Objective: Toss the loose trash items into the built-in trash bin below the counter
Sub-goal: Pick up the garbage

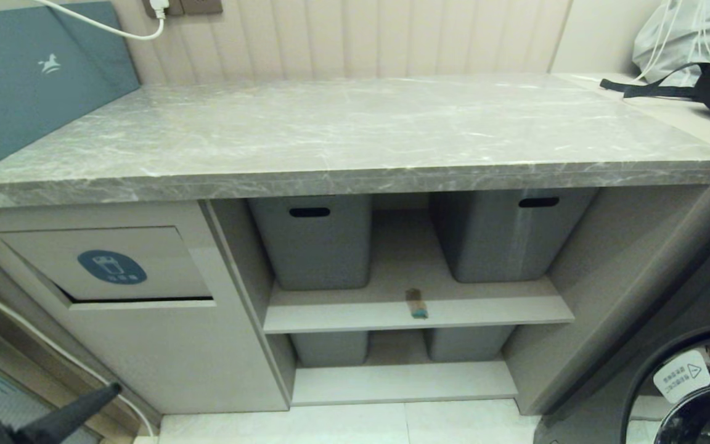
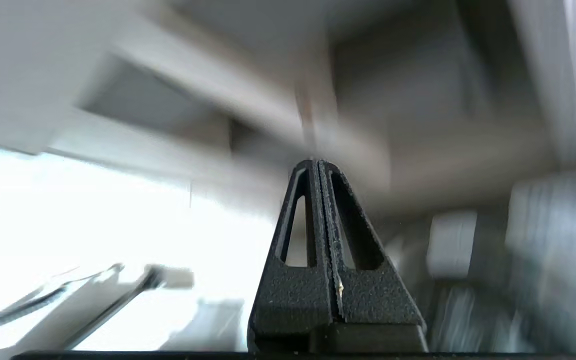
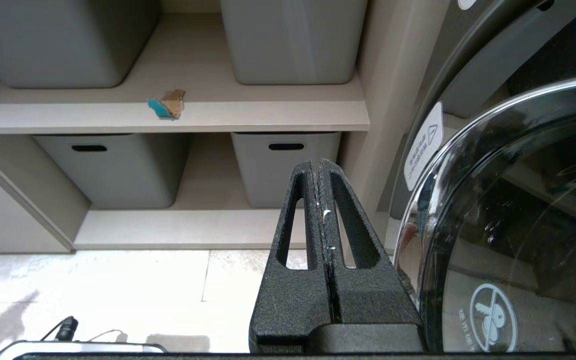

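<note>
Low by the floor, the left claw (image 1: pixel 105 391) is pressed together and holds nothing. Up above it is the trash bin flap (image 1: pixel 108 262) with a round blue sticker (image 1: pixel 112 266); its tiny words are too small to read. Farther off to its right, the brown strip (image 1: pixel 416 303) lies on the shelf (image 1: pixel 342 314). The right claw (image 3: pixel 318 167) is pressed together too, beside the washer door (image 3: pixel 518 225) with its warning label (image 3: pixel 423 145).

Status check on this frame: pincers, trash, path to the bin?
Both pincers shut, empty: left, right. Brown strip on shelf between tubs. Bin flap unobstructed.
</note>
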### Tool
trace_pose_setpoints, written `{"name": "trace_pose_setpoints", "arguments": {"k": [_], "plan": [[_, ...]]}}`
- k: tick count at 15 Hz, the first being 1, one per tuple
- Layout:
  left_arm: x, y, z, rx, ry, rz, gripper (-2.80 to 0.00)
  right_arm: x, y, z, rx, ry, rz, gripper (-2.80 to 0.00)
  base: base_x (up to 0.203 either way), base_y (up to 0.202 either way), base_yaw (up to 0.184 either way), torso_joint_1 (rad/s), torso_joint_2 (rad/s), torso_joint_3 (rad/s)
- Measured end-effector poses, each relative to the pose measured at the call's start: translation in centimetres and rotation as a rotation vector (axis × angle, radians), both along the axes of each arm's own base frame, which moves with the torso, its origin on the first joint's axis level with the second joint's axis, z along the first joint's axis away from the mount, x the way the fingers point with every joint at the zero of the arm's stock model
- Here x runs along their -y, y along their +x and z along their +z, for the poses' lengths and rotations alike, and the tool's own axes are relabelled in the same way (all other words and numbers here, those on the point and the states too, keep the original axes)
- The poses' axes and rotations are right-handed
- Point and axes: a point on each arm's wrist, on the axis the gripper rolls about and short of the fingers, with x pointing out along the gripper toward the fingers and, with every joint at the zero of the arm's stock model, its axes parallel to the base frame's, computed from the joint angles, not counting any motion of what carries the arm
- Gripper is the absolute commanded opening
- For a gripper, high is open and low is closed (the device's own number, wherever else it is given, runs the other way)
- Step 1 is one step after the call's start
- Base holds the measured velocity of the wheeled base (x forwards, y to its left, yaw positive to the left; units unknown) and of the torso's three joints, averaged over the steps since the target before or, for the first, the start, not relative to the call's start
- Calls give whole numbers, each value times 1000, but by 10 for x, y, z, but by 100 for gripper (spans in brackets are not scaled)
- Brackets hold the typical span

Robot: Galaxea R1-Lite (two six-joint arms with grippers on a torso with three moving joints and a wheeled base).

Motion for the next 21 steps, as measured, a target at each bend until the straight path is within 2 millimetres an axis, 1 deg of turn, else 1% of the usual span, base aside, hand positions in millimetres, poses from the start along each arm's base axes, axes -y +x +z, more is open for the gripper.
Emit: {"name": "trace_pose_setpoints", "arguments": {"k": [2, 4, 6, 8, 10, 12, 14, 15, 16, 19, 21], "plan": [[6, -3, -2, 57, 131, -203, -280, 0, 0, 0, 0, 0, 0, -280, 0, 0, 0, -127, 378, 246], [16, 5, 1, 93, 214, -354, -280, 0, 0, 0, 0, 0, 0, -280, 0, 0, 0, -135, 428, 282], [34, 22, 10, 115, 249, -492, -280, 0, 0, 0, 0, 0, 0, -280, 0, 0, 0, -122, 442, 312], [56, 45, 18, 128, 256, -583, -280, 0, 0, 0, 0, 0, 0, -280, 0, 0, 0, -73, 281, 198], [88, 76, 24, 147, 257, -653, -280, 0, 0, 0, 0, 0, 0, -280, 0, 0, 0, -19, 95, 40], [130, 111, 23, 159, 255, -711, -280, 0, 0, 0, 0, 0, 0, -280, 0, 0, 0, 0, 30, 32], [172, 144, 12, 148, 255, -751, -280, 0, 0, 0, 0, 0, 0, -280, 0, 0, 0, 0, 0, 0], [193, 162, 2, 141, 258, -765, -280, 0, 0, 0, 0, 0, 0, -280, 0, 0, 0, 0, 0, 0], [213, 179, -9, 147, 260, -774, 0, 0, 0, 0, 0, 1, 0, -280, 0, 0, 0, 0, 0, 0], [264, 227, -48, 205, 291, -765, 0, 0, 0, 0, 0, 1, 0, -280, 0, 0, 0, 0, 0, 0], [291, 256, -65, 292, 311, -712, 0, 0, 0, 0, 0, 1, 0, -280, 0, 0, 0, 0, 0, 0]]}}
